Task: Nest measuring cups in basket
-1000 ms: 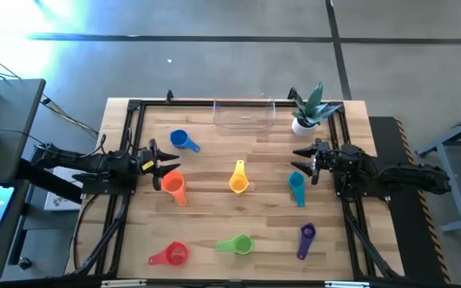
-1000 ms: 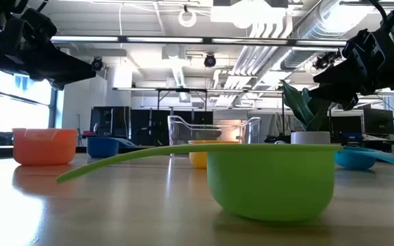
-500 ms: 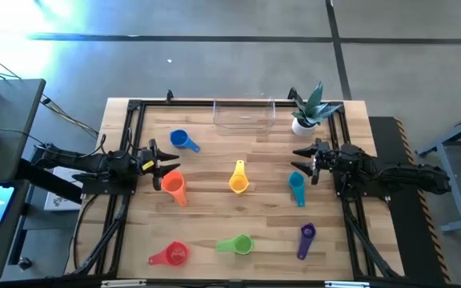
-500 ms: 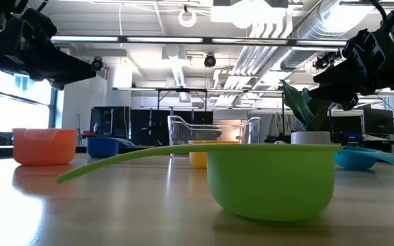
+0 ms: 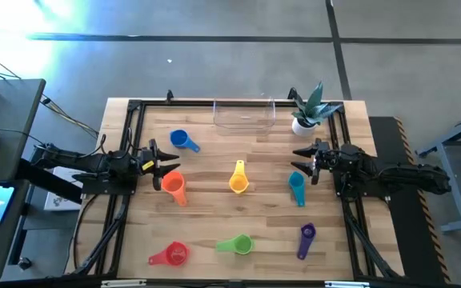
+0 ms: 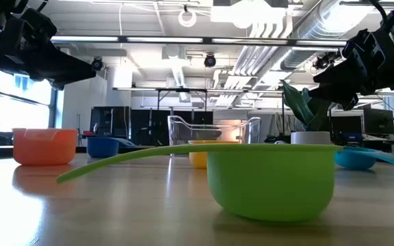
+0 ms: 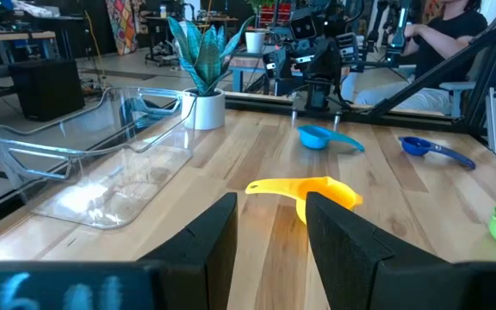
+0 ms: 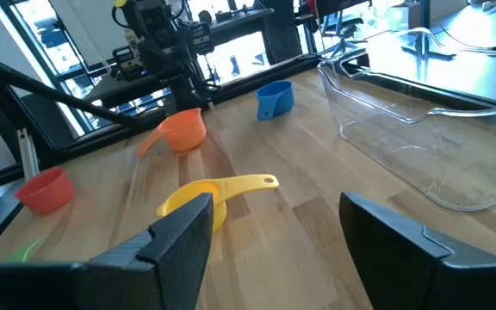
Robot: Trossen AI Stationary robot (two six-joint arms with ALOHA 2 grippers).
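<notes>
Seven cups lie apart on the wooden table, each resting on its base: blue (image 5: 181,141), orange (image 5: 172,186), yellow (image 5: 238,180), teal (image 5: 296,186), purple (image 5: 306,236), green (image 5: 237,245) and red (image 5: 172,255). The clear basket (image 5: 244,116) stands at the far edge with no cup in it. My left gripper (image 5: 158,164) hovers open at the table's left side, just beside the orange cup. My right gripper (image 5: 302,164) hovers open at the right side, above the teal cup's far end. In the left wrist view the yellow cup (image 7: 313,191) lies ahead of the fingers.
A small white plant pot (image 5: 304,124) stands right of the basket, close to my right gripper. A black frame (image 5: 134,108) runs along the table's edges. Bare wood lies between the yellow cup and the basket.
</notes>
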